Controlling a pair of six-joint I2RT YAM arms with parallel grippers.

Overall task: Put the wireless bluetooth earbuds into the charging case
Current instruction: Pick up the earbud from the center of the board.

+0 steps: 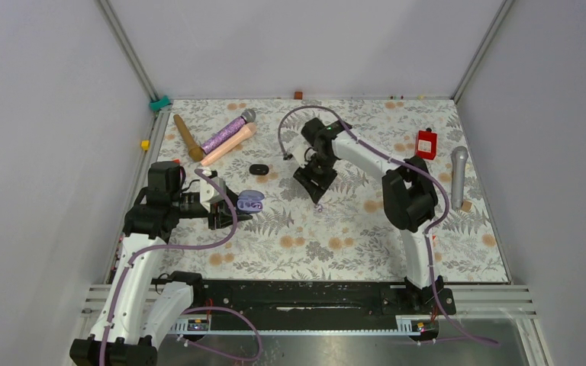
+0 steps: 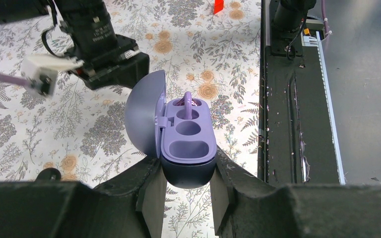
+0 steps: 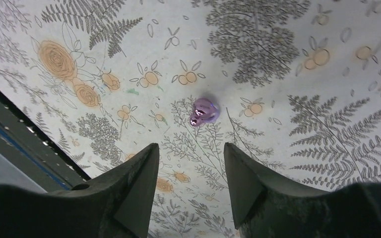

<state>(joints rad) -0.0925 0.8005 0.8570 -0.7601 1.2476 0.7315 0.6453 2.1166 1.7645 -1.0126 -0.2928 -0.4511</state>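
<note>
Where the grey wall on the left meets the table, a teal clip [image 1: 159, 101] and a yellow cube [image 1: 145, 144] sit just off the edge of the cloth [image 1: 351, 232], a pale sheet printed with grey ferns and orange flowers that covers the work surface. Near that edge, the left gripper [image 2: 188, 187] is clamped on the lower body of the purple charging case [image 2: 188, 146]. The case's lid is swung open, and one seated earbud [image 2: 188, 102], also purple, rests in the case's far socket. Further back lie a brown microphone [image 1: 187, 137], a glittery purple microphone [image 1: 227, 132] and a peach microphone [image 1: 229, 145], the last two side by side and touching. A small black oval object [image 1: 258, 168] rests on the cloth between them and the right gripper [image 3: 188, 171]. That gripper hangs over the middle of the cloth with its fingers apart and nothing between them. A loose earbud [image 3: 204, 111], glossy purple, lies on the fern print just beyond the fingertips. Toward the right edge are a red object [image 1: 426, 142], a grey microphone [image 1: 458, 175] and a tan block [image 1: 466, 206]. Plain grey walls framed by aluminium posts close in the table on three sides, and a black rail [image 1: 313, 293] at the near edge carries both arm bases.
</note>
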